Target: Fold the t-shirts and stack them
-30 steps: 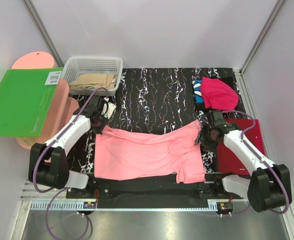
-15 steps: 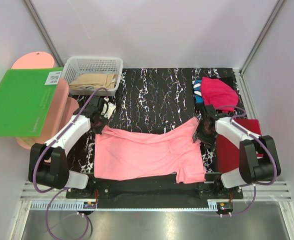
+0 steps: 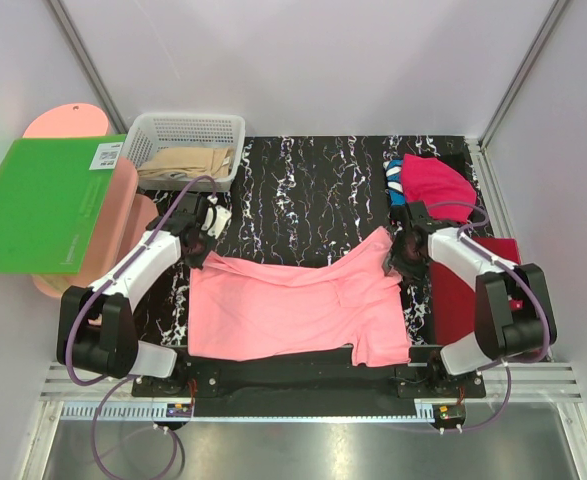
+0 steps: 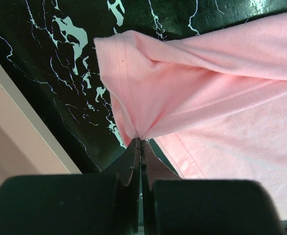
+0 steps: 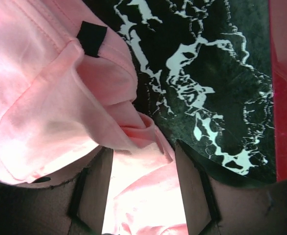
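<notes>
The light salmon-pink cloth t-shirt point(image 3: 293, 310) is lying spread on the black marbled tabletop point(image 3: 313, 190). The left gripper point(image 4: 141, 143) is pinching its far-left corner with jaws fully closed (cloth bunching there). The right gripper point(image 5: 142, 164) is straddling a fold at the opposite corner, jaws apart.

The right arm point(image 3: 458, 252) is reaching to the far-right corner of the salmon-pink t-shirt point(image 3: 293, 310).

walls point(image 3: 323, 60): plain white | corner struts point(image 3: 521, 70): metal | table point(image 3: 313, 190): black, white-veined | light: even, soft | grey strip point(image 3: 323, 455) at front: perhaps floor
</notes>
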You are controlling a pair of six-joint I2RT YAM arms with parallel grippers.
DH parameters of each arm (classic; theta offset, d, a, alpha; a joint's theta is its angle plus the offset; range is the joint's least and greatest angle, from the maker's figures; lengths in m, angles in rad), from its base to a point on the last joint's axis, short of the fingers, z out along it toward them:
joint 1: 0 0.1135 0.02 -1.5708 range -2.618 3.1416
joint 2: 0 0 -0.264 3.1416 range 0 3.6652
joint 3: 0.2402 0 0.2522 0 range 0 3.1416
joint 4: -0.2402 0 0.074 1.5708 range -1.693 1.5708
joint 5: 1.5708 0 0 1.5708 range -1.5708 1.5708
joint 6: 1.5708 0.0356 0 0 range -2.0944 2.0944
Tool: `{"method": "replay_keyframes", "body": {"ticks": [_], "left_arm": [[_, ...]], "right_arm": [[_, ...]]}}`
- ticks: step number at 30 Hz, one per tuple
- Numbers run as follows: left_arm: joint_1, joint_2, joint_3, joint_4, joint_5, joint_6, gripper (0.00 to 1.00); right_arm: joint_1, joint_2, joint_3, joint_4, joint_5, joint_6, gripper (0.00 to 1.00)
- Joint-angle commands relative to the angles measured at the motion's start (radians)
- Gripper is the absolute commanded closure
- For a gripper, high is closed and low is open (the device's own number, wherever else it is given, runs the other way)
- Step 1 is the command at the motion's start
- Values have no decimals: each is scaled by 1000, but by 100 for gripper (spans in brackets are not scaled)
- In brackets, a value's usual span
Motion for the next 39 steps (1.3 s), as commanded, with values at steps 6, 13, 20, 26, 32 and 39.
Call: {"method": "replay_keyframes", "body": {"ticks": [6,13,20,26,32,39], "left_arm": [[6,-27,-13,32,-33,19,100],[6,-23,-6,31,-27,8,100],[6,-24,5,22,-27,5,100],[6,-23,7,19,-25,4,100],[6,-21,7,20,-22,1,100],[6,-20,-1,23,-25,2,100]], "right_arm": [[2,-285,-47,-44,172,49,28],[2,-345,-82,-96,90,97,34],[2,-242,-142,-41,50,117,49],[1,-192,-130,-16,63,100,48],[1,-143,-112,14,57,91,49],[2,-92,-90,46,50,85,51]]}}
